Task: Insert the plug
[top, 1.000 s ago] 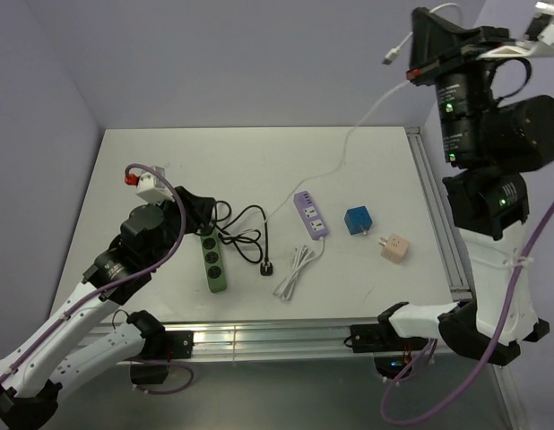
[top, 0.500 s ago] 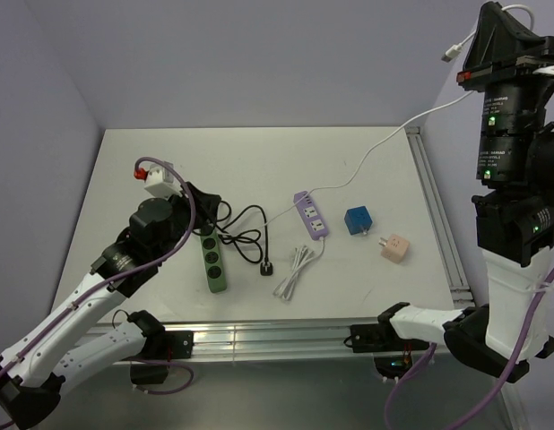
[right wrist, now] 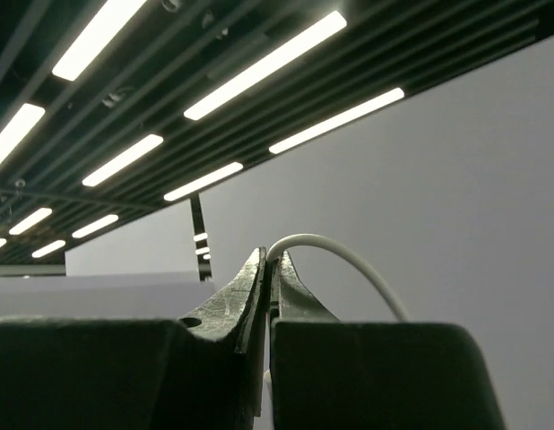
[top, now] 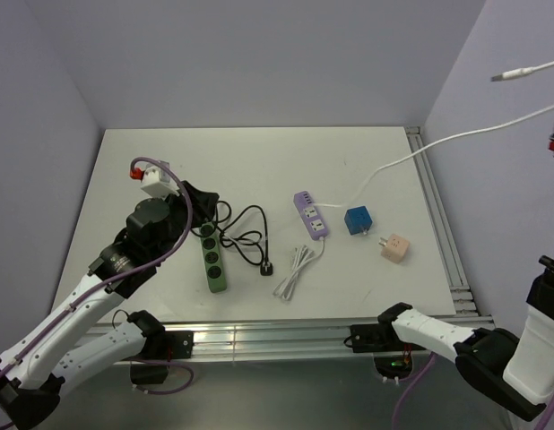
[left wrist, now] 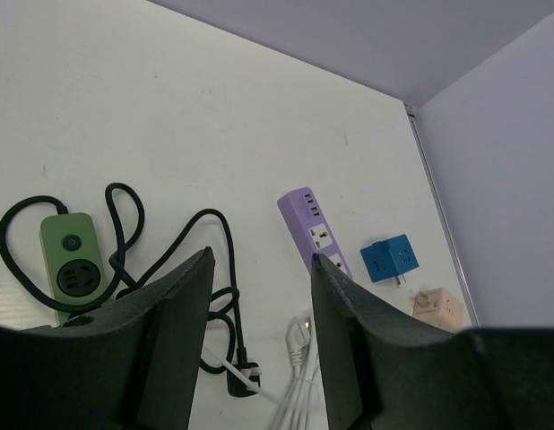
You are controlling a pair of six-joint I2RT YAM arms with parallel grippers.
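The small bright blue cube-shaped plug (top: 357, 219) sits on the white bench (top: 259, 152), right of centre. It is just to the right of the short purple power strip (top: 310, 213) and near the peach cube-shaped adapter (top: 394, 247), which lies a little closer to the arms. No tool touches it. The left tool (left wrist: 259, 269) hangs above the bench with its dark fingers (left wrist: 160, 331) apart and nothing between them. Below it lies the long green multi-socket strip (top: 213, 260) with its looped black cord (top: 246, 235). A coiled white cable bundle (top: 295, 271) rests between the green and purple strips. The right tool (right wrist: 269, 266) is out of the overhead view. Its own camera looks up at ceiling lights and shows its fingers pressed together on a thin white cable (top: 438, 143). That cable rises from beside the purple strip and passes over the bench's right edge.
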